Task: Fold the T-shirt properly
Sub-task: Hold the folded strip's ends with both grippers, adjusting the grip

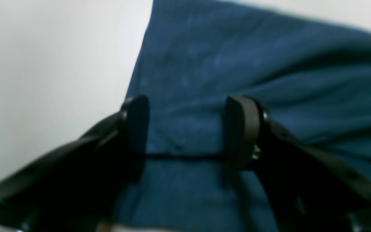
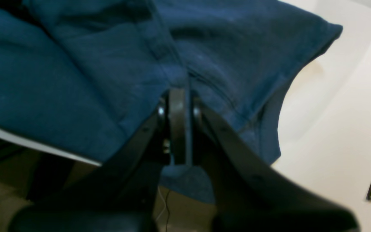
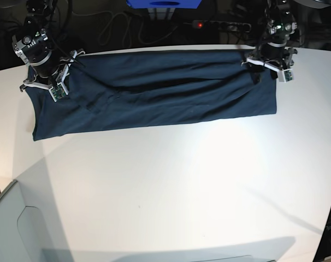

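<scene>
Right, the T-shirt (image 3: pixel 154 103) lies folded in a long strip across the bench (image 3: pixel 171 180); above its ends, the left claw (image 1: pixel 185 129) is spread, the right claw (image 2: pixel 182 125) pressed together.

And there's the white table (image 3: pixel 171 191), pale and glossy, light pooling on it, dark cables (image 3: pixel 108 24) crossing the brownish floor (image 2: pixel 85 180) beyond!

the white table (image 3: pixel 171 185) carries the dark blue t-shirt (image 3: pixel 154 112).
</scene>
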Tool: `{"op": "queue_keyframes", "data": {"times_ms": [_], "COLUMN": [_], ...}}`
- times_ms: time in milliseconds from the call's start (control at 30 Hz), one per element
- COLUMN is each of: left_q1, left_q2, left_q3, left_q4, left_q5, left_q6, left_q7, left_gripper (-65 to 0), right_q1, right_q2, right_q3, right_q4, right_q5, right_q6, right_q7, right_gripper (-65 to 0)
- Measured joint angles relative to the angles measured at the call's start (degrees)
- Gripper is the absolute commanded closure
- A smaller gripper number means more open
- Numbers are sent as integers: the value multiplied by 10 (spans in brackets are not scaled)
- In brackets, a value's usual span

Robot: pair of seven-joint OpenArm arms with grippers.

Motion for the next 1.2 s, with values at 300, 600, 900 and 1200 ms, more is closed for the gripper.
{"op": "queue_keyframes", "data": {"times_ms": [300,600,900,1200], "left_q1": [45,20,-42,-68], "left_q2": [-2,-3,-5,-3], "left_q3": [28,-29,-60,-58], "left_q4": [59,80,-3,-57], "left_q5": [0,1,1,1], "left_q6": [0,0,0,0], "left_q7": [3,3,5,7], "left_gripper": [-357,-358,-361,-363], "right_q1": [21,48,74,83], "right_q2": [0,1,3,3], "right_q3": [-10,-31,-31,-31], "right_q4": [0,-24,-121,-151], "right_q5": [-2,4,-2,0], "right_q6": [0,0,0,0], "right_q7": [-2,7,8,8], "right_gripper": [-6,-6,-6,-6]}}
